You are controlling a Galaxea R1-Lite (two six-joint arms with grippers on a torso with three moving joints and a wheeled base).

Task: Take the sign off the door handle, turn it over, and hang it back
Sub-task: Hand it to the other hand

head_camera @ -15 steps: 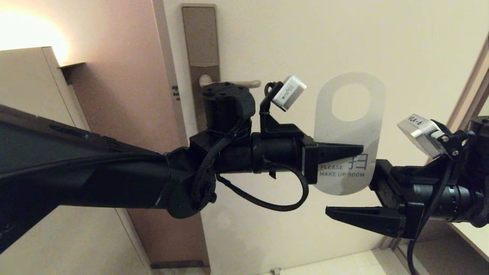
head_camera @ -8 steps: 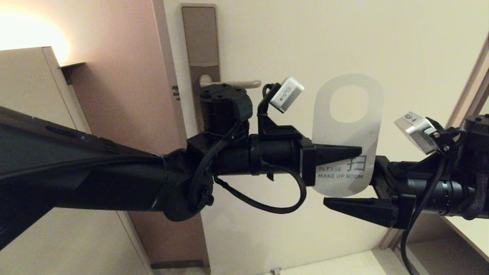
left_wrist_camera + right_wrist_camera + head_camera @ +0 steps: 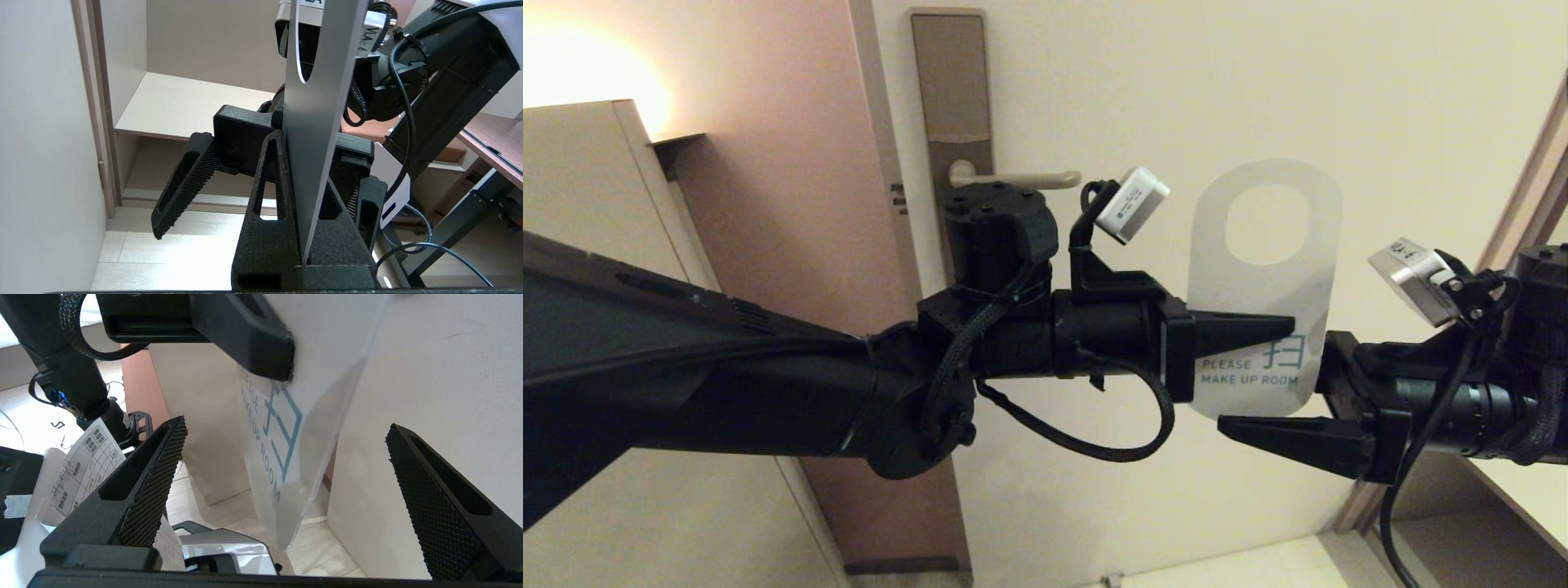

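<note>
The sign (image 3: 1264, 290) hangs in mid-air at centre right of the head view, off the door handle (image 3: 1013, 178) at upper centre, its white "MAKE UP ROOM" face outward, likely for a handover. The left tool (image 3: 1278, 329) is pressed together, pinching the sign's lower half. The right tool (image 3: 1286, 384), from the right, is spread wide around the sign's bottom edge, touching nothing

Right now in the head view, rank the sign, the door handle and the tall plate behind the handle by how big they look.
Largest to smallest as they look:
1. The sign, held well in front of the door, so nearness inflates it.
2. The tall plate, partly hidden behind the left arm, so its rank against the sign is unsure.
3. The door handle, clearly smallest.
</note>
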